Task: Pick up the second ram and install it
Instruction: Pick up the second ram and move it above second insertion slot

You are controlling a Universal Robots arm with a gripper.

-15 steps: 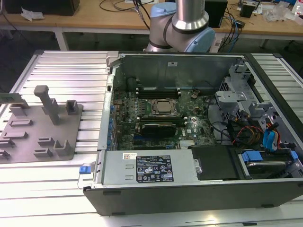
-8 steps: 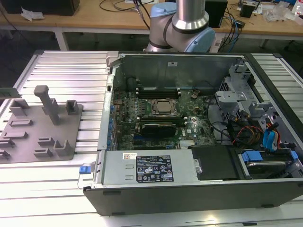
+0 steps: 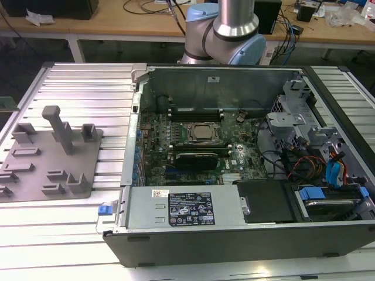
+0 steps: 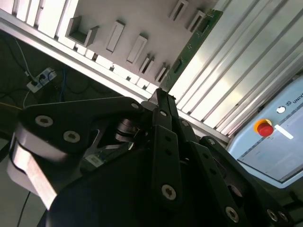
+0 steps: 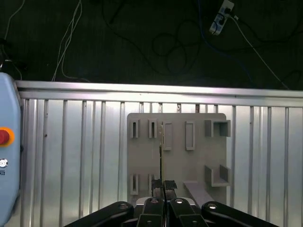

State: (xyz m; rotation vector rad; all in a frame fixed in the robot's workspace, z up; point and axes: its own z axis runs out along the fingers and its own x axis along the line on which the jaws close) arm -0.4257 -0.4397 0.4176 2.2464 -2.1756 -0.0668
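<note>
My gripper (image 5: 163, 184) is shut on the second ram (image 5: 161, 151), a thin green stick seen edge-on between the black fingers. In the second wrist view the same green ram (image 4: 191, 47) runs out from the gripper (image 4: 161, 94) and shows its flat face. Well below the gripper lies the grey fixture plate (image 5: 199, 161) with its raised holders, also seen at the exterior view's left as the plate (image 3: 35, 170). The open computer case (image 3: 176, 240) shows its motherboard, with the dark memory slots (image 3: 196, 110) behind the silver processor (image 3: 203, 132).
A black expansion card (image 3: 196, 159) sits in front of the processor. Drive bays and cables (image 3: 304, 152) fill the case at the exterior view's right. A light blue pendant with a red button (image 4: 264, 127) lies on the ribbed aluminium table (image 5: 71, 156). The arm's base (image 3: 225, 35) stands behind the case.
</note>
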